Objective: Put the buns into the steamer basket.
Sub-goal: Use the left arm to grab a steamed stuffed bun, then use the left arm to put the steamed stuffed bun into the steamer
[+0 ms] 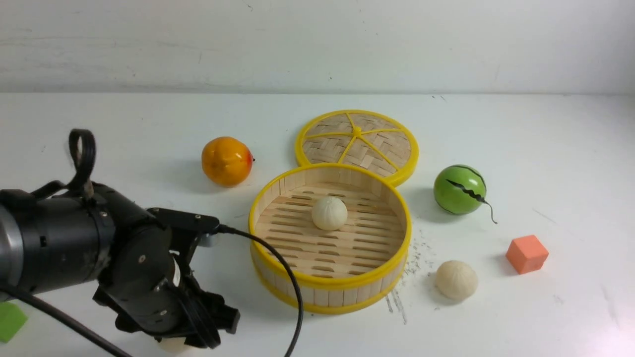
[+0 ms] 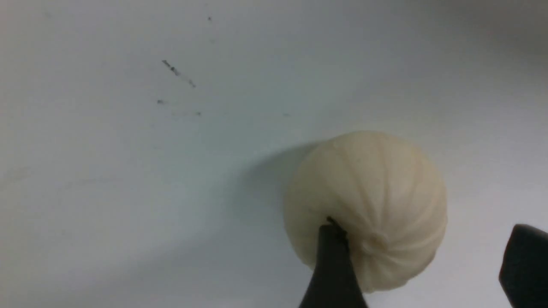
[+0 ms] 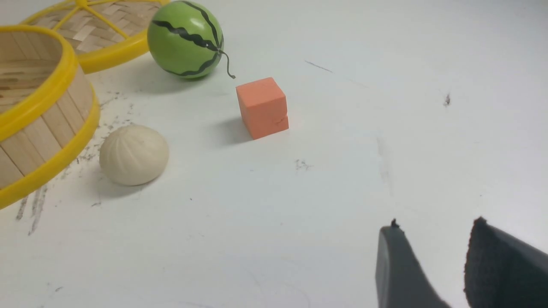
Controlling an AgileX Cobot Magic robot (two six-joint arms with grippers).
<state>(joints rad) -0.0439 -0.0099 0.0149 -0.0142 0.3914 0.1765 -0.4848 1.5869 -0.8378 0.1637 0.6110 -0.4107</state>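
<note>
Black left gripper [image 2: 426, 252] seen spread wide over a cream-white pleated bun [image 2: 364, 205], nothing gripped. Second bun [image 1: 329, 213] seated inside round yellow-rimmed bamboo steamer basket [image 1: 330, 282]; third bun [image 1: 456, 280] seen on white table [image 1: 496, 327], basket's right side.

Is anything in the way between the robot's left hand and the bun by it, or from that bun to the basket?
Nothing visible blocks the left hand from the bun; only the steamer basket's raised wall bars its way in.
</note>
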